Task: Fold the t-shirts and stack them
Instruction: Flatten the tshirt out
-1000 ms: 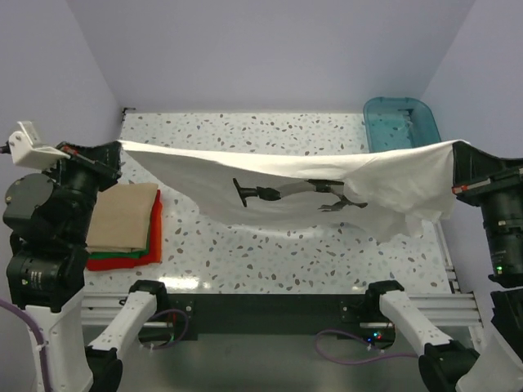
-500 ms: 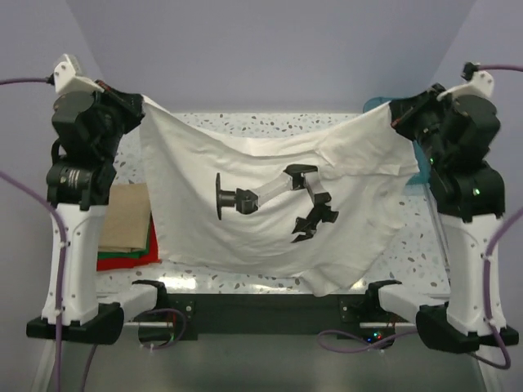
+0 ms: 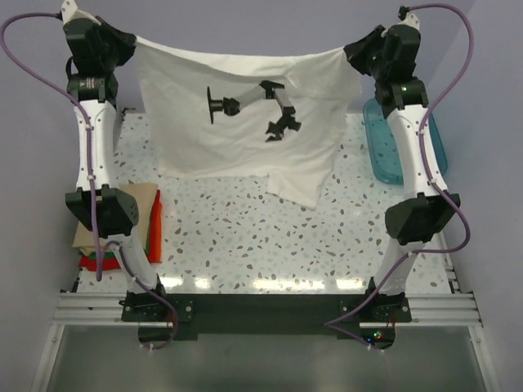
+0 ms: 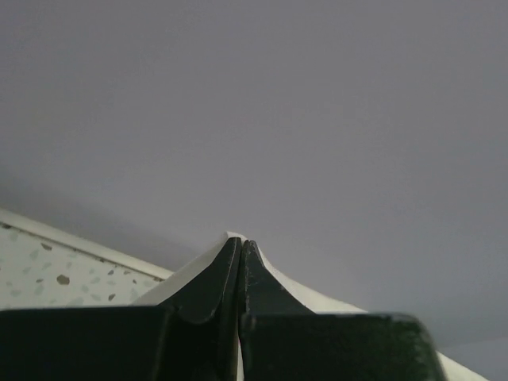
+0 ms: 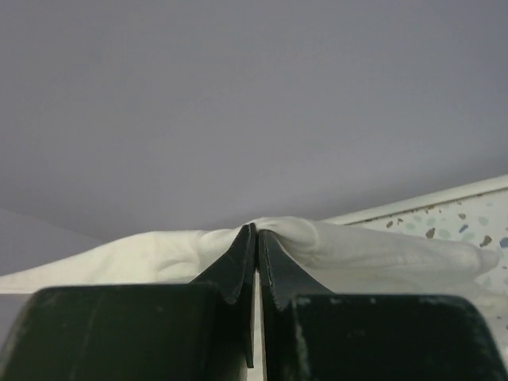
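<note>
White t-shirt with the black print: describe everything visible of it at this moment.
The white t-shirt is soft, slightly creased cloth with a black robot-arm print. It hangs spread out above the speckled table, its upper corners pinched by the shut left pincer and right pincer. The top edge sags a little; the bottom edge is uneven, lowest on the right arm's side.

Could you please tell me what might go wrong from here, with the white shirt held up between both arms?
The left gripper and right gripper each pinch only a sliver of the white t-shirt at its top edge, so it may slip free. Its lower hem hangs uneven, lower on the right, so it could land creased.
</note>
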